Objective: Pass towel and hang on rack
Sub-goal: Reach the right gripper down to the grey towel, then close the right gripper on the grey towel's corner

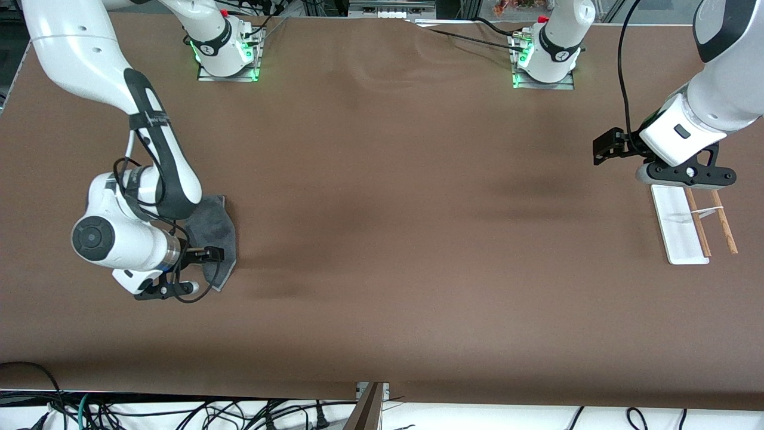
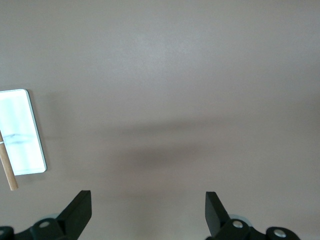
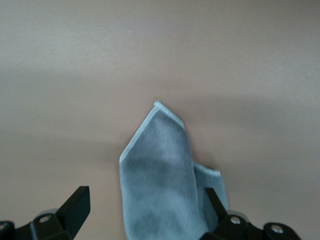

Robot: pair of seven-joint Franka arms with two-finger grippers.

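The towel (image 1: pixel 218 236) lies flat on the brown table at the right arm's end, dark grey with a lighter hem, partly hidden under the right arm. My right gripper (image 1: pixel 167 291) hangs low over it, open. In the right wrist view the towel (image 3: pixel 160 185) lies between the open fingertips (image 3: pixel 76 204), one finger over its edge, not gripped. The rack (image 1: pixel 677 224) stands at the left arm's end, with a white base and two brown rods (image 1: pixel 724 222). My left gripper (image 1: pixel 692 174) hangs open and empty over the rack's end nearest the bases. The left wrist view shows the rack base (image 2: pixel 20 132).
The brown table cover (image 1: pixel 388 209) stretches bare between towel and rack. The two arm bases (image 1: pixel 227 54) stand along the table edge farthest from the front camera. Cables hang below the edge nearest that camera.
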